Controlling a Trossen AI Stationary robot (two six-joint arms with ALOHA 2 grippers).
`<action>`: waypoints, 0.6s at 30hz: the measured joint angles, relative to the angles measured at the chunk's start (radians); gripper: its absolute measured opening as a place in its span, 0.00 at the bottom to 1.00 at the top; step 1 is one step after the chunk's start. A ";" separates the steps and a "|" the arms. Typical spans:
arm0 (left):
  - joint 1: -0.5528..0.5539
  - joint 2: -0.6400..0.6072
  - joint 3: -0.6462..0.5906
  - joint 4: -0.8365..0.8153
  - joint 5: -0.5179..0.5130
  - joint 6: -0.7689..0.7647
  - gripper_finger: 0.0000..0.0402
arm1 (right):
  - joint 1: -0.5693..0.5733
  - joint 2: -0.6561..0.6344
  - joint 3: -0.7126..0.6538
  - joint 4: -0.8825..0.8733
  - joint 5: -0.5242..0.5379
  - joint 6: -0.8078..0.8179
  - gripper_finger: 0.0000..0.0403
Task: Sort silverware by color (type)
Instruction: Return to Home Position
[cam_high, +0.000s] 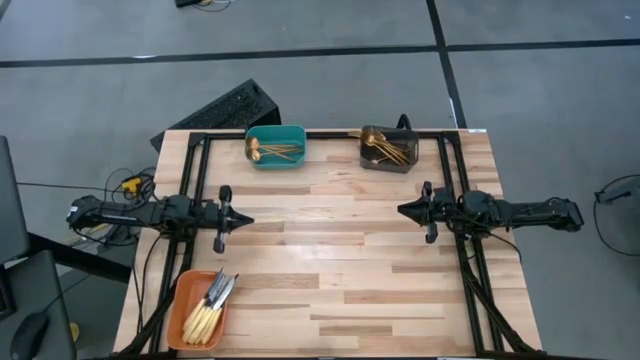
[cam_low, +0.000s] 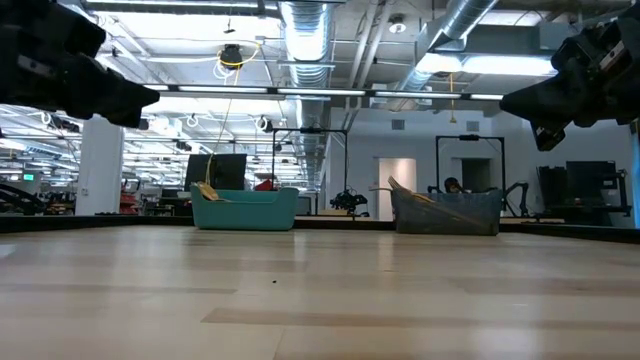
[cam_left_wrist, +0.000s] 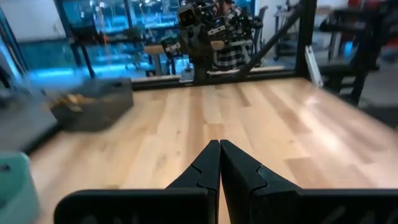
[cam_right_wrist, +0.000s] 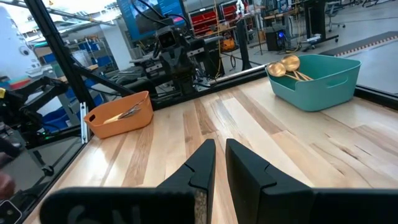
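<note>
The silverware lies sorted in three bins. Gold spoons lie in the teal bin at the far edge, also in the right wrist view. Gold forks lie in the dark grey bin. Knives with silver blades and pale handles lie in the orange bin at the near left. My left gripper is shut and empty above the table's left middle. My right gripper is shut, with a thin slit between the fingers, and empty above the right middle.
The bare wooden tabletop stretches between the two grippers. Black frame rails run along the left, right and far sides. A black box stands on the floor beyond the far edge.
</note>
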 joint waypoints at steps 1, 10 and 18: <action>0.000 0.000 0.000 0.000 0.000 0.042 0.00 | 0.000 0.000 0.000 0.000 0.000 0.000 0.16; 0.000 -0.002 0.000 0.000 0.000 0.082 0.00 | 0.000 0.000 0.000 0.000 0.000 0.000 0.16; 0.000 -0.002 0.000 0.000 -0.001 0.053 0.00 | 0.000 0.000 0.000 0.000 0.000 0.001 0.16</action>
